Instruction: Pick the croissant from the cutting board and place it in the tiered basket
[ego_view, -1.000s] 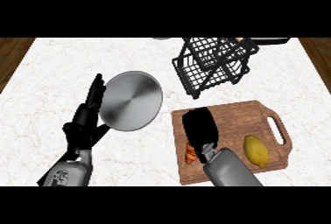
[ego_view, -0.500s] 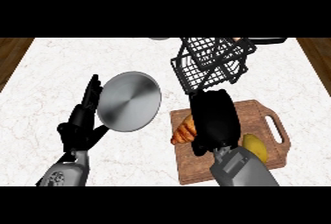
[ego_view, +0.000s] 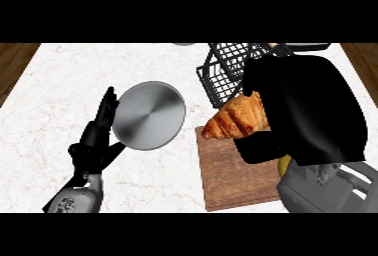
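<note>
My right hand (ego_view: 310, 107) looms large at the right of the head view, raised well above the counter. Its fingers curl round a golden-brown croissant (ego_view: 235, 117), which sticks out to the left of the palm. Below it lies the wooden cutting board (ego_view: 232, 175), partly hidden by the hand and forearm. The black wire tiered basket (ego_view: 225, 75) stands at the back, its right side covered by the hand. My left hand (ego_view: 100, 135) rests open at the left, fingers pointing up, beside the plate.
A round metal plate (ego_view: 150, 115) is tilted over the white marble counter (ego_view: 59, 90) between my left hand and the board. A sliver of a yellow object (ego_view: 283, 163) shows at the board's right under my right forearm. Wooden floor shows at both sides.
My right hand has risen from the cutting board with the croissant and now fills much more of the view, nearer the basket. The left hand has stayed in place.
</note>
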